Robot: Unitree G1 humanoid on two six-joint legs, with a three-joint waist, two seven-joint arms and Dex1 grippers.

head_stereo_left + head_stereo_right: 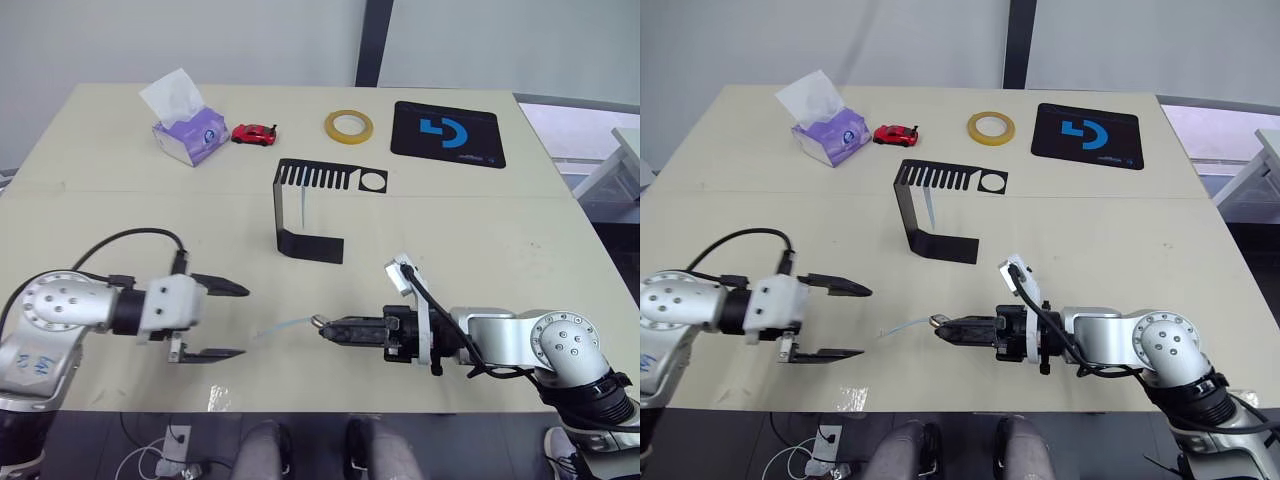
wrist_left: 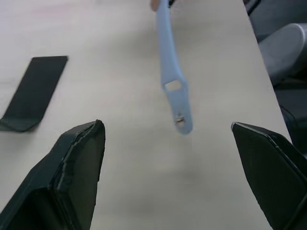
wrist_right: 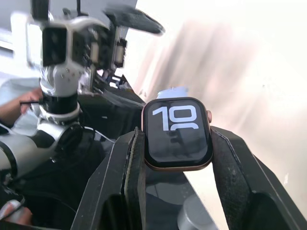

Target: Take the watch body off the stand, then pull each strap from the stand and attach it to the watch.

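Right gripper (image 3: pixel 176 158) is clamped on the watch body (image 3: pixel 177 132), one finger on each side edge: rounded-square case, black screen with white digits, metallic rim. It sits low over the table (image 1: pixel 480 210), in front of the stand (image 1: pixel 305 207) on the robot's side. A pale blue strap (image 2: pixel 172 72) runs from the watch toward the left gripper (image 1: pixel 220 320), with a slot and a small metal pin near its rounded free end. Left gripper's fingers are spread wide, holding nothing, the strap tip just short of them. Second strap (image 1: pixel 302 207) hangs inside the stand, which is black, comb-slotted, upright mid-table.
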